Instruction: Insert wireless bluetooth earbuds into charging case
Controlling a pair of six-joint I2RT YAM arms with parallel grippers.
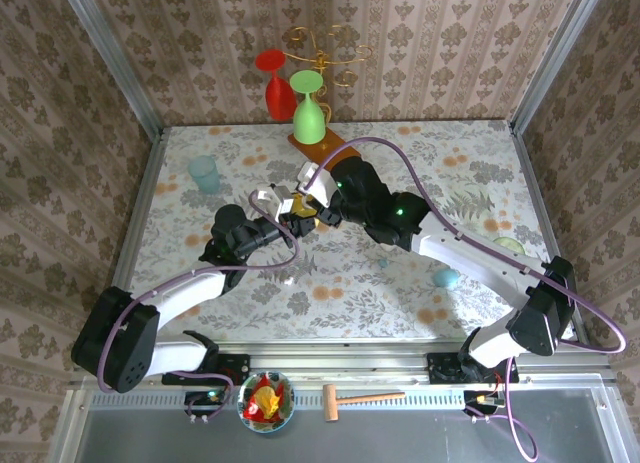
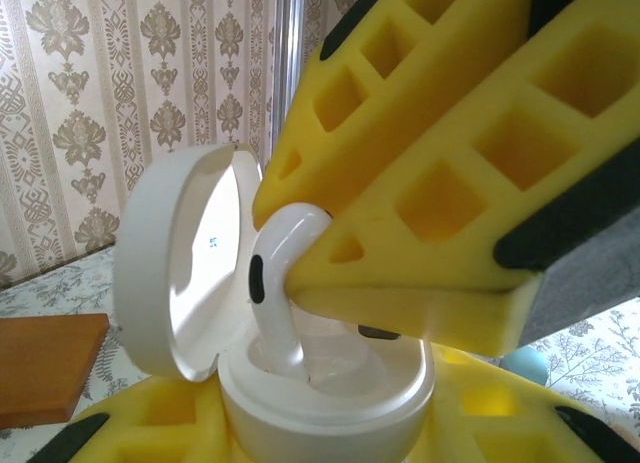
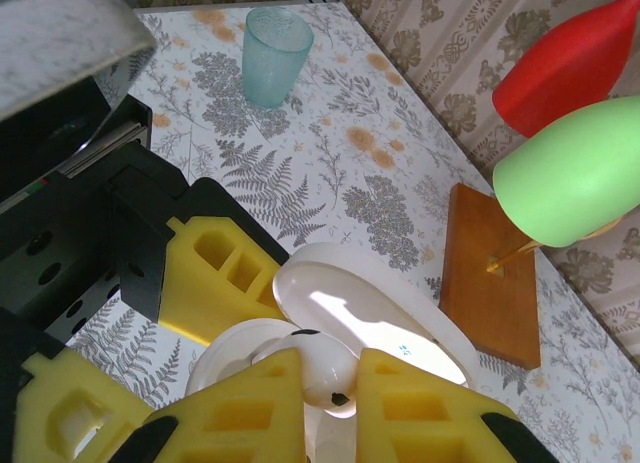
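1. My left pincer [image 2: 330,428] is clamped on the case [image 2: 330,388], with a yellow foam finger on each side of its round base. The case sits upright between them.
2. The lid [image 2: 170,268] stands open. It is hinged back on the side away from my right pincer's fingers.
3. My right pincer [image 3: 328,408] is closed on one earbud [image 3: 325,368], its head pinched between the two foam tips directly over the case.
4. The earbud's stem points down from that pincer into the case, and its lower end sits inside a socket. The head is above the rim.
5. My right fingers hang close over my left ones. I cannot tell whether the foam touches.
6. Beyond my right pincer a cup [image 3: 275,48] stands well apart on the desk [image 3: 340,133]. A wooden base [image 3: 495,273] lies to its right.
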